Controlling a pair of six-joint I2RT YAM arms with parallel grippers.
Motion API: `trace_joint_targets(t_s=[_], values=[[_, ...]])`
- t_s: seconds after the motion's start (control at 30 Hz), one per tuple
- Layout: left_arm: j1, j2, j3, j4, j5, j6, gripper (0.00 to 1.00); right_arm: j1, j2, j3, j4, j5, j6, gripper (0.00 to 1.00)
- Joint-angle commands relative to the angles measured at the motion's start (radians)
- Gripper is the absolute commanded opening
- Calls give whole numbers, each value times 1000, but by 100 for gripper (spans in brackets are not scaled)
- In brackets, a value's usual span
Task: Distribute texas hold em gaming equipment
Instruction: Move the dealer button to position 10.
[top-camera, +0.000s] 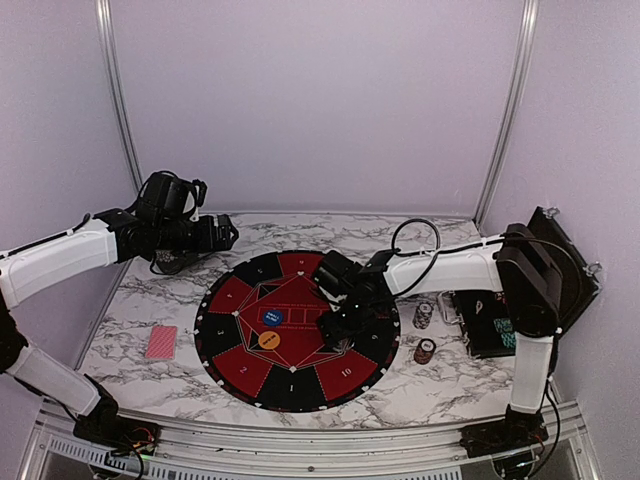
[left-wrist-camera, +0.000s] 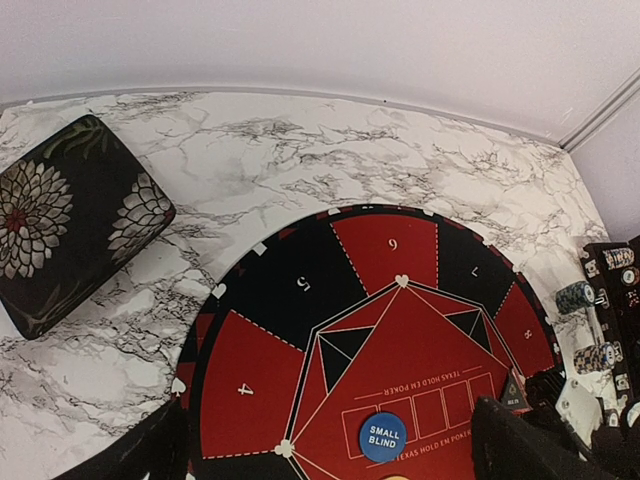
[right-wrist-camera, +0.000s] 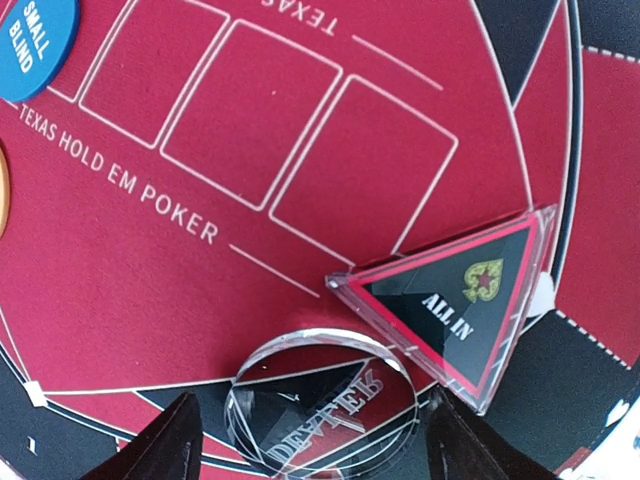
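1. Clear round disc (right-wrist-camera: 330, 430) lies flat on the mat (top-camera: 300, 385), between the fingers of my right gripper (right-wrist-camera: 312, 398). Fingers are wide, with a gap on each side, gripping nothing.
2. ALL IN triangle (right-wrist-camera: 450, 300) is just beside the disc. Its corner meets the disc's edge; can't tell if they overlap.
3. Blue SMALL BLIND marker (top-camera: 272, 316) and orange disc (top-camera: 268, 339) sit near the mat's centre, close together.
4. Two chip stacks (top-camera: 424, 314) stand off the mat to the right, near the black case (top-camera: 490, 335).
5. Red-backed cards (top-camera: 160, 342) lie on the marble table (top-camera: 400, 235), left of the mat.
6. My left gripper (top-camera: 228, 233) hangs over the far-left side, fingers wide, holding nothing, with a black flowered box (left-wrist-camera: 70, 220) nearby.
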Motion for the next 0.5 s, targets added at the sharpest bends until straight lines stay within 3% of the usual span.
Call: trace_joint_targets(t_s=[0.0,0.27,0.47], values=[[6,7,15,-12,1,3,99,-2,-43,-35,32,-26,31,75],[8,14,19,-13,8,0,99,-1,-48,-63,59,-37,45,78],[7,12,17,-13,5,0,99,25,-22,-42,57,-48,47,74]])
